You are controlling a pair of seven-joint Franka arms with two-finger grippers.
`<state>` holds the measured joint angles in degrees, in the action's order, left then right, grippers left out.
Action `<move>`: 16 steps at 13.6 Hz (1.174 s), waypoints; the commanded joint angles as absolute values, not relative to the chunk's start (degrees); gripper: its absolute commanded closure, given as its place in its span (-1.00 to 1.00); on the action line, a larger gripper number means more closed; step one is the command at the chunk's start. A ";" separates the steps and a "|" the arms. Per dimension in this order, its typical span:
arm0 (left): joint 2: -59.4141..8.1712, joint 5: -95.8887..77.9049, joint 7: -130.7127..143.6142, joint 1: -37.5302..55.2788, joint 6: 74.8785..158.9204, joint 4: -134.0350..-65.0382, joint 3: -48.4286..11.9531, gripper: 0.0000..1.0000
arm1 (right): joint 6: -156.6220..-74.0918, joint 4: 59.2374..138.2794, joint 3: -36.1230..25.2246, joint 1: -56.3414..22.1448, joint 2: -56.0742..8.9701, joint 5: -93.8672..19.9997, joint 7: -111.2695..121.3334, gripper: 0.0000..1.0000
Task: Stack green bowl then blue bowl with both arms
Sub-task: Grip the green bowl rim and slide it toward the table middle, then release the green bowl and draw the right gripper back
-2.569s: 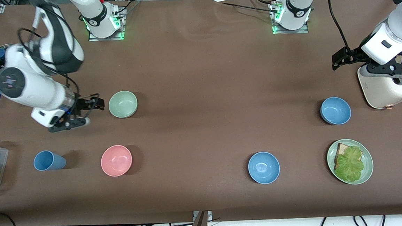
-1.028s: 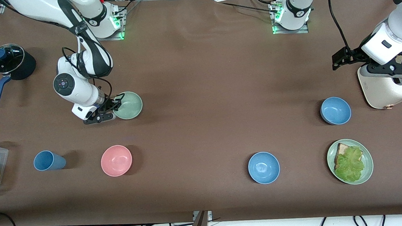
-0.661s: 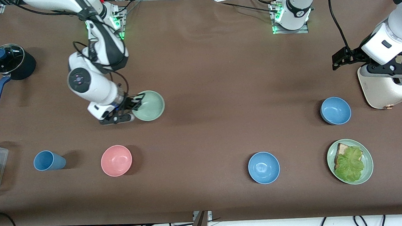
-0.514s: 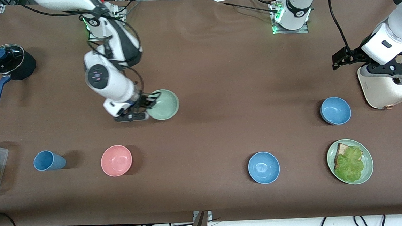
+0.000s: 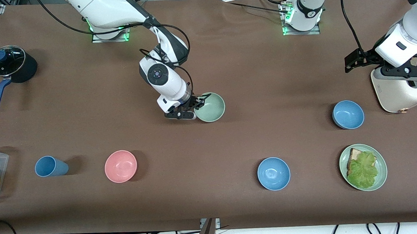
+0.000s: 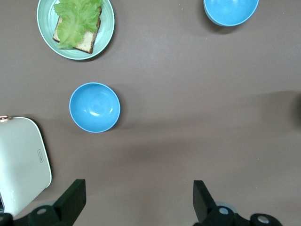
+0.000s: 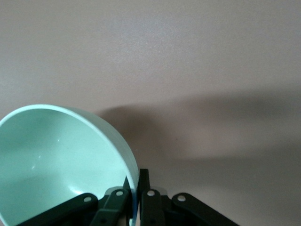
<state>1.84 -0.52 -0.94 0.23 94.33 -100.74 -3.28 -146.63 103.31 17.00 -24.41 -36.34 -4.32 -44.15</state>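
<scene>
The right gripper (image 5: 197,105) pinches the rim of the green bowl (image 5: 210,107), held over mid-table. A blue bowl (image 5: 274,173) sits nearer the camera; another blue bowl (image 5: 348,114) lies beside the toaster (image 5: 402,90), where the left gripper (image 5: 351,62) waits, fingers (image 6: 73,200) spread wide.

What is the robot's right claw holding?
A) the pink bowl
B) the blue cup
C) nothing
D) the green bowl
D: the right claw is pinched on the rim of the green bowl, with one finger inside and one outside, as the right wrist view shows.
</scene>
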 commanded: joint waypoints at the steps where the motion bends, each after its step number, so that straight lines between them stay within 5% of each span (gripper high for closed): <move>1: 2.11 -1.32 -0.70 -0.09 93.78 -100.37 -3.34 -1.00 | -148.44 103.09 16.26 -25.22 -37.18 -4.13 -45.79 0.80; 2: 2.11 -1.32 -0.70 -0.09 93.78 -100.37 -3.43 -1.00 | -148.45 103.10 16.17 -25.14 -37.26 -4.13 -45.79 0.23; 3: 2.11 -1.32 -0.70 -0.09 93.78 -100.37 -3.34 -1.00 | -148.36 103.10 16.17 -25.14 -37.09 -4.13 -45.88 -0.99; 7: 1.93 -1.58 -1.05 -0.26 93.78 -100.46 -3.25 -1.00 | -141.18 102.92 12.15 -24.96 -30.52 -3.87 -45.18 -1.00; 16: -6.15 -2.11 -1.49 -4.38 93.43 -96.60 -3.08 -1.00 | -112.35 101.87 -7.98 -24.43 -9.34 -4.83 -18.05 -1.00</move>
